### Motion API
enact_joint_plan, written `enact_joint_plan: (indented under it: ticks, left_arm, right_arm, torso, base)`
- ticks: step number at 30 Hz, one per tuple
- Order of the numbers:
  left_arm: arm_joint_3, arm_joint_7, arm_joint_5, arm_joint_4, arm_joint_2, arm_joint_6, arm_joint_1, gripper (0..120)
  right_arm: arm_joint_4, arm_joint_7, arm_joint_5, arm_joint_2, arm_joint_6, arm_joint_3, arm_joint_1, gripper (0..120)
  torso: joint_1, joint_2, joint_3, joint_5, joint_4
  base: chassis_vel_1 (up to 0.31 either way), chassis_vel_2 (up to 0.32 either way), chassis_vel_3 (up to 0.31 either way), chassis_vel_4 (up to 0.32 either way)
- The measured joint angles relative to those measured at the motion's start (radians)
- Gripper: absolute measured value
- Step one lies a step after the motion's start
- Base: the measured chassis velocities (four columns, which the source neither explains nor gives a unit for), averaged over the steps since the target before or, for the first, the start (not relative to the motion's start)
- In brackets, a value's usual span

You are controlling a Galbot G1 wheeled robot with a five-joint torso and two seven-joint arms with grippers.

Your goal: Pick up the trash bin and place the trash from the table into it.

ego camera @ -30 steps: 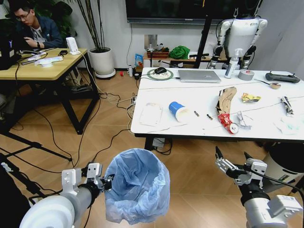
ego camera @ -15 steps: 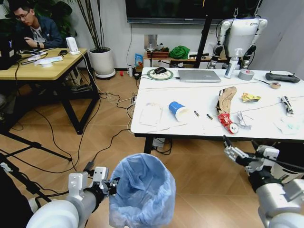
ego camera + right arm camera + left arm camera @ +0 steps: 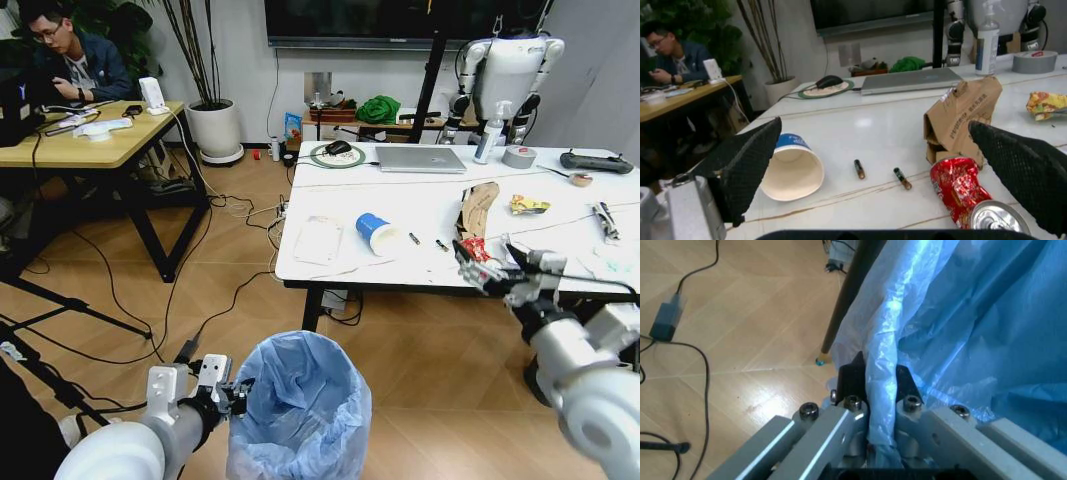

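Showing, head view: trash bin [image 3: 300, 405] at lower centre, upright, mouth up, off the floor, its rim pinched by the left gripper [image 3: 236, 396]. Right gripper [image 3: 490, 268] at the right, over the near edge of the table [image 3: 330, 265], jaws spread above a red crushed can [image 3: 474, 251].
Left wrist view: fingers [image 3: 851, 376] clamped on a blue bag fold.
Right wrist view: can lying with its metal end [image 3: 988, 215] toward the lower edge; paper cup [image 3: 793, 168] on its side, mouth toward the camera; cardboard piece [image 3: 963, 113] standing behind the can.
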Motion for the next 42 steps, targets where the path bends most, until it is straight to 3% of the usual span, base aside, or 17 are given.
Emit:
enact_joint_plan:
  ticks: [8, 14, 22, 37, 42]
  left_arm:
    - [-0.028, 0.004, -0.024, 0.000, 0.026, 0.000, 0.000, 0]
    - [-0.043, 0.005, -0.032, 0.000, 0.047, 0.000, -0.005, 0]
    - [-0.053, 0.005, -0.034, 0.000, 0.041, 0.000, -0.004, 0]
    - [-0.092, 0.003, -0.040, 0.000, 0.033, 0.000, 0.011, 0]
    - [-0.100, 0.000, -0.042, 0.000, 0.035, 0.000, 0.015, 0]
  right_arm:
    - [-0.081, 0.091, 0.062, 0.036, -0.008, -0.200, 0.162, 100]
    - [-0.140, 0.250, 0.226, 0.088, -0.026, -0.413, 0.346, 100]
    - [-0.226, 0.306, 0.319, 0.119, -0.031, -0.512, 0.458, 100]
    - [-0.371, 0.327, 0.304, 0.198, -0.035, -0.611, 0.609, 100]
    - [-0.406, 0.337, 0.310, 0.228, -0.028, -0.644, 0.655, 90]
  torso:
    - [0.000, -0.001, -0.001, -0.0001, 0.0002]
    - [-0.001, -0.002, -0.001, -0.0002, 0.0003]
    - [-0.001, -0.002, -0.001, -0.0004, 0.0001]
    - [-0.001, -0.003, -0.002, -0.0003, 0.0000]
    - [-0.001, -0.003, -0.002, -0.0003, 0.0003]
  base:
    - [0.000, 0.000, 0.000, 0.000]
    - [0.000, 0.000, 0.000, 0.000]
    - [0.000, 0.000, 0.000, 0.000]
    - [0.000, 0.000, 0.000, 0.000]
    - [0.000, 0.000, 0.000, 0.000]
